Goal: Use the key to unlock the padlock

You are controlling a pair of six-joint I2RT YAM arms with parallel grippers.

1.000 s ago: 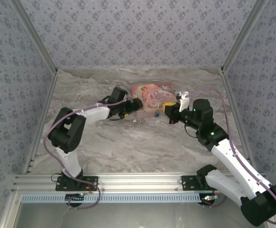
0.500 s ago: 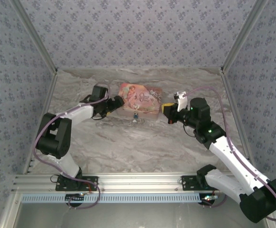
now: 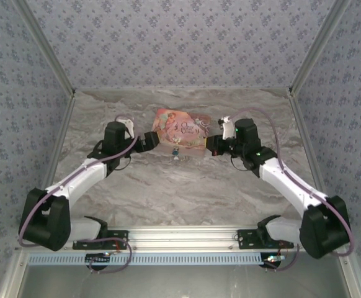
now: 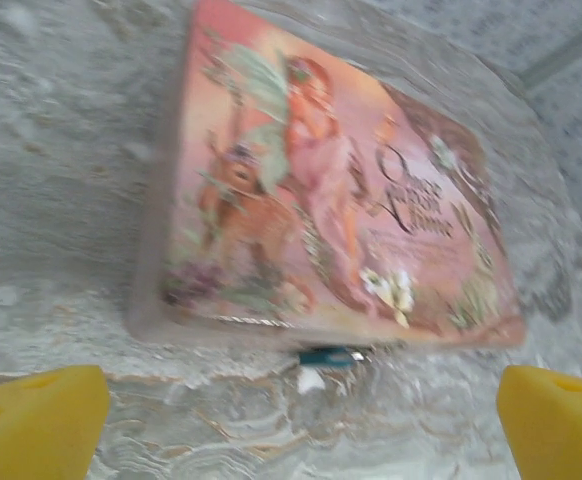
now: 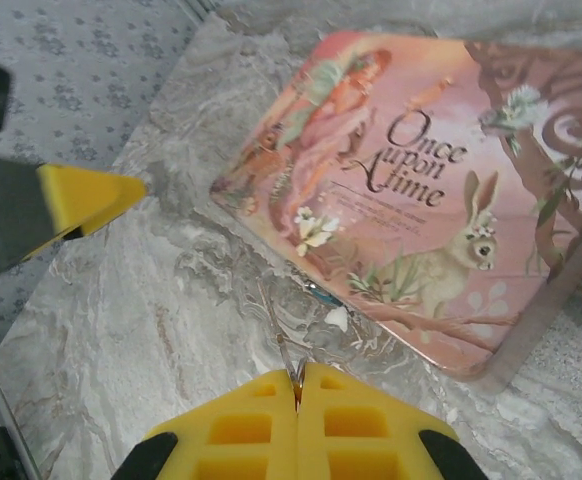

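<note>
While gaping wide at left jaws: ahead, tiny blue padlock point(image 4: 329, 356) at edge of pink illustrated flat box point(image 4: 321, 200). At right jaws, clamped on thin grey metal key point(image 5: 293, 370); padlock just ahead.

This is a robot test cell of a lab: a marble-patterned tabletop point(image 3: 180, 198) is boxed in on the left, right and far sides by floral-print panels point(image 3: 180, 43) set between aluminium posts point(image 3: 49, 53). Along the near edge an extruded aluminium rail point(image 3: 187, 235) carries the bolted bases of two white-and-black robot arms point(image 3: 84, 176).
</note>
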